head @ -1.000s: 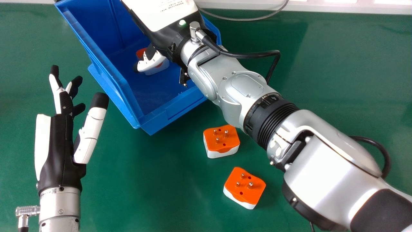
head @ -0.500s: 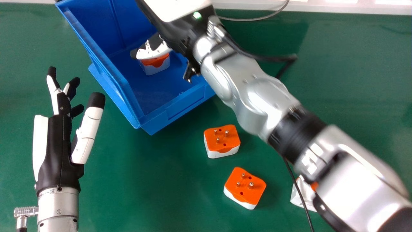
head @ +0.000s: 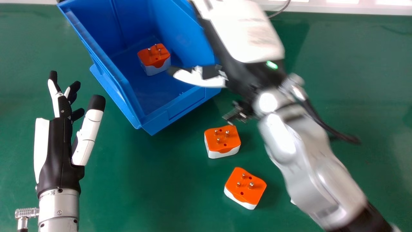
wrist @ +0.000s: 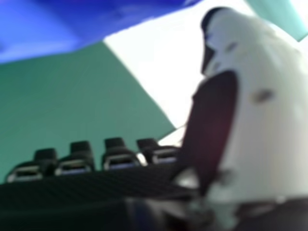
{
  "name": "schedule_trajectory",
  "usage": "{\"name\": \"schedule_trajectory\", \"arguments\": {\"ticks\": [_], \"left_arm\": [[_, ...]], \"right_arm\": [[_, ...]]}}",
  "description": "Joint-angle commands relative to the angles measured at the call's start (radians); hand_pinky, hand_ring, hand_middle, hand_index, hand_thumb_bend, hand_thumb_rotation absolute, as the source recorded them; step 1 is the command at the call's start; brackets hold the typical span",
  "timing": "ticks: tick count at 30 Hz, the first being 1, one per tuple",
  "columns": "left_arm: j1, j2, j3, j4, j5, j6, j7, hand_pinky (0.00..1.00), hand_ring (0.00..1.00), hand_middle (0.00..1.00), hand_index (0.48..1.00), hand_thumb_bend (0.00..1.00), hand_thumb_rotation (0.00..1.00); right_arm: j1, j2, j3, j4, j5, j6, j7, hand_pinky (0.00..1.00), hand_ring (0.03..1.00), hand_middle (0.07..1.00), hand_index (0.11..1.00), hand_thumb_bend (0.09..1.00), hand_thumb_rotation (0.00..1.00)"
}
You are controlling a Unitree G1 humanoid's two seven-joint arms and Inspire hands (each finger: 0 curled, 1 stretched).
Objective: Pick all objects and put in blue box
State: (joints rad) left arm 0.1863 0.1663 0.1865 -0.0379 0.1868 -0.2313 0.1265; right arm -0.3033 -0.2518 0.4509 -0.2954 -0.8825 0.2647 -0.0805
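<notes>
In the head view my right hand (head: 239, 69) hangs over the near right wall of the blue box (head: 132, 91), thumb stretched across the rim and nothing held. The right hand view has my right hand (wrist: 115, 156) with straight fingers and the thumb raised. One orange and white plug adapter (head: 154, 55) rests inside the box, pins up. A second adapter (head: 221, 141) stands on the table just outside the box's near edge, and a third (head: 245, 187) lies nearer to me. My left hand (head: 61, 141) is open at the left, over the table, with nothing in it.
The right forearm (head: 299, 167) crosses the right half of the green table (head: 154, 180). A white corner of something pokes out beside it. A grey cable (head: 280, 10) runs at the back edge, where a white ledge (head: 338, 9) borders the table.
My right hand has swung rightward and back from inside the box, uncovering the adapter there. The white and orange object glimpsed by the forearm is now mostly covered. The left hand is nearly still.
</notes>
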Motion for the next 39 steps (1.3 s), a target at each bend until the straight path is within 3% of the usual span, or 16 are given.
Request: {"name": "schedule_trajectory", "arguments": {"ticks": [1, 4, 11, 16, 27, 35, 39], "left_arm": [[-0.013, 0.010, 0.014, -0.012, -0.014, -0.036, 0.004, 0.87, 0.96, 0.95, 0.940, 0.77, 1.00], [-0.017, 0.012, 0.016, -0.003, -0.015, -0.041, 0.003, 0.87, 0.96, 0.95, 0.940, 0.78, 1.00], [-0.019, 0.012, 0.024, 0.004, -0.035, -0.045, -0.004, 0.88, 0.96, 0.95, 0.944, 0.74, 1.00], [-0.017, 0.011, 0.030, -0.001, -0.046, -0.044, -0.010, 0.89, 0.96, 0.96, 0.946, 0.72, 1.00], [-0.014, 0.013, 0.037, -0.016, -0.051, -0.039, -0.018, 0.89, 0.96, 0.96, 0.946, 0.72, 1.00], [-0.014, 0.019, 0.043, -0.013, -0.061, -0.045, -0.025, 0.89, 0.96, 0.96, 0.950, 0.74, 1.00], [-0.010, 0.020, 0.044, -0.019, -0.060, -0.043, -0.027, 0.89, 0.96, 0.96, 0.951, 0.71, 1.00]], "right_arm": [[0.099, -0.032, -0.065, -0.159, -0.035, -0.010, 0.004, 1.00, 1.000, 1.000, 1.000, 0.394, 0.41], [0.196, -0.065, -0.114, -0.238, -0.028, -0.034, 0.027, 1.00, 1.000, 1.000, 1.000, 0.397, 0.41], [0.473, -0.209, -0.305, -0.382, -0.018, -0.124, 0.102, 1.00, 1.000, 1.000, 1.000, 0.403, 0.39], [0.642, -0.230, -0.391, -0.426, -0.030, -0.161, 0.130, 1.00, 1.000, 1.000, 0.992, 0.408, 0.37], [0.835, -0.228, -0.437, -0.423, -0.085, -0.195, 0.198, 1.00, 1.000, 1.000, 0.986, 0.395, 0.43], [0.823, -0.288, -0.460, -0.363, -0.049, -0.227, 0.331, 1.00, 1.000, 1.000, 0.998, 0.400, 0.54], [0.787, -0.319, -0.462, -0.314, -0.012, -0.244, 0.397, 1.00, 0.998, 1.000, 0.995, 0.410, 0.53]]}}
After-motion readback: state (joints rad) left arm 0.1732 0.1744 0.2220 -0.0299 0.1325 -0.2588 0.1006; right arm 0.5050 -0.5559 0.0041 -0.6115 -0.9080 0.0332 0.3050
